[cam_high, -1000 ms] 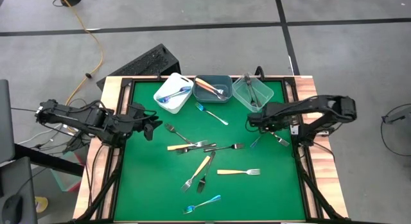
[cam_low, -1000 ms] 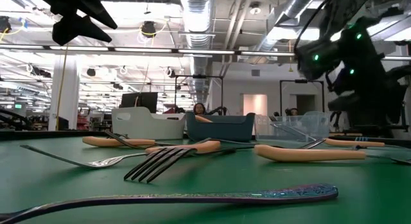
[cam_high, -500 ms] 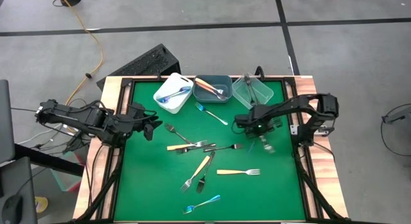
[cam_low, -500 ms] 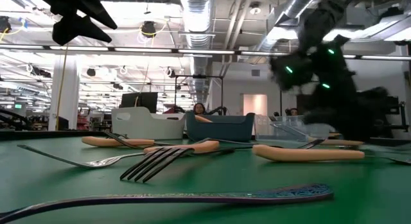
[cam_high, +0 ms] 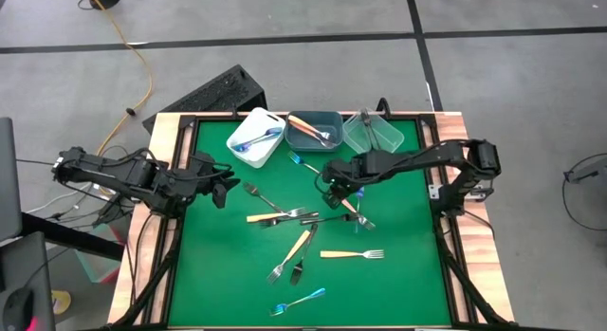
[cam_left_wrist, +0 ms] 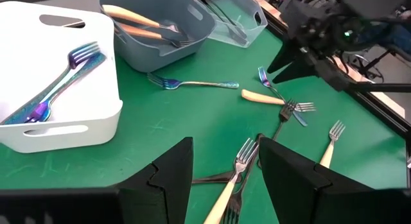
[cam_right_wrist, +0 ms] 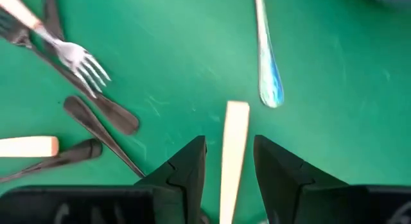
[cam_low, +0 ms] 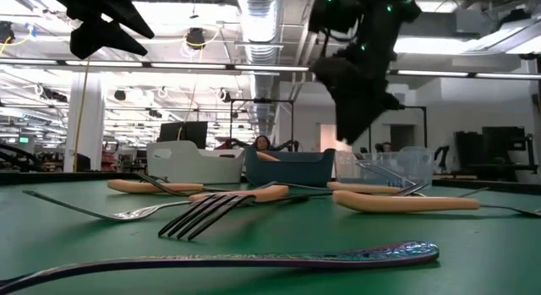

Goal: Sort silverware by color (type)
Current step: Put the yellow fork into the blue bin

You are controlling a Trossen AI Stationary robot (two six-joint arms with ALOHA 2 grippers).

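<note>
My right gripper (cam_high: 334, 186) hangs over the green mat's middle, just near of the bins, pointing steeply down. It is part open above a yellow-handled fork (cam_high: 349, 203). The fork points toward the near right, and a blue fork (cam_left_wrist: 282, 95) crosses it by its head. Another blue fork (cam_high: 313, 167) lies flat on the mat just beyond the fingertips. Several loose forks (cam_high: 289, 222) with yellow or black handles lie in the middle. My left gripper (cam_high: 223, 184) waits open above the mat's left edge, holding nothing. The fork's yellow handle (cam_right_wrist: 232, 153) lies on the mat below my right gripper's two fingers. The fingers come from above, slanting from the table's right.
Along the far edge stand a white bin (cam_high: 237, 146) with blue forks, a grey-blue bin (cam_high: 315, 141) with yellow-handled ones and a clear bin (cam_high: 373, 146) with dark ones. A yellow fork (cam_high: 351, 254) and a blue one (cam_high: 299, 301) lie nearer the front.
My right gripper has swung from near the table's right edge toward the middle and tipped from nearly level to steeply downward. The yellow-handled fork and the blue one crossing it have moved left with it. My left arm has kept still.
</note>
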